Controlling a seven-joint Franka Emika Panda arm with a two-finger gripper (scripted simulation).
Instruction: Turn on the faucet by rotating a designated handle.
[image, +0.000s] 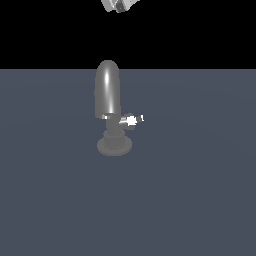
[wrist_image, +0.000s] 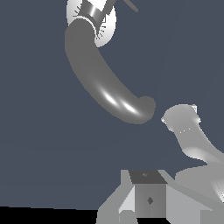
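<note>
While my gripper (image: 119, 4) hangs high above the scene, only its pale lower edge shows at the top of the exterior view, well apart from the faucet (image: 108, 90). Faucet stands upright on the dark floor (image: 200, 200) on its round ringed base, tall bullet-shaped spout above a short neck. The handle (image: 131, 120) — short stub, bright white tip — sticks out of the neck toward the exterior view's right, just below the spout's lower edge. Wrist view: the spout (wrist_image: 103, 83) runs as a curved grey tube away from the base ring; I cannot pick out the handle there with any confidence. Gripper parts (wrist_image: 148, 199) sit at the frame edge, but finger spacing is not readable in either view, so I cannot tell how far open the tool is. It has hold of nothing that I can see. Task judged not yet begun. Risks from here: the handle is small and tucked close under the spout, so a descent aimed slightly off would likely strike the spout first. A push landing near the neck rather than the tip could slip off — little leverage there.
</note>
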